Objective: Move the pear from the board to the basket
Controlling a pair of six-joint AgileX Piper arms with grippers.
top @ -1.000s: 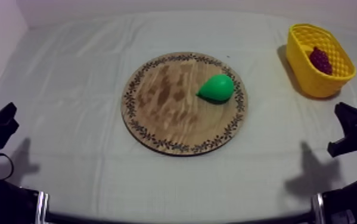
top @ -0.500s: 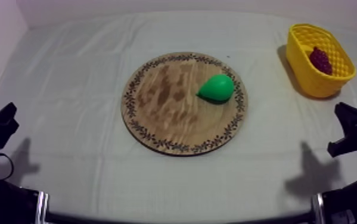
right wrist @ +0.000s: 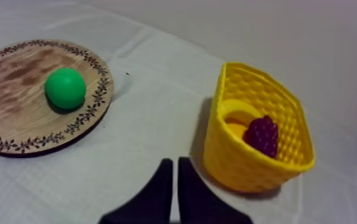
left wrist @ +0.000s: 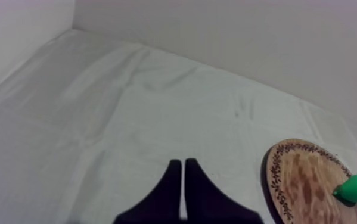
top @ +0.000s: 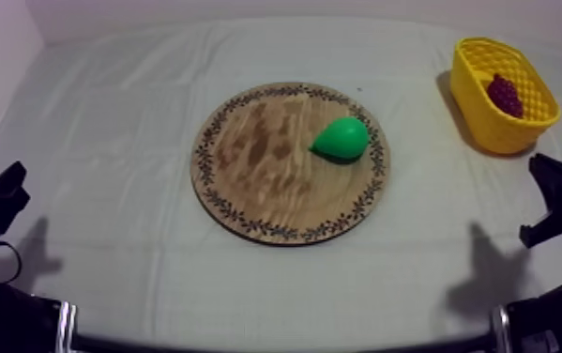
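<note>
yellow fruit (right wrist: 236, 114), perhaps a banana, half hidden behind grapes (right wrist: 263, 135), board (left wrist: 303, 179) cut by frame edge

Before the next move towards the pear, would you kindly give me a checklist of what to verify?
1. Pear lies on the wooden board, nothing touching it: ok.
2. Yellow basket stands upright at the right arm's side: ok.
3. Room left in the basket beside the grapes: ok.
4. Cloth between board and basket bare: ok.
5. Right gripper open for a grasp: not ok, its fingers lie together.
6. Left gripper out of the way: ok, shut and apart from the board.
</note>
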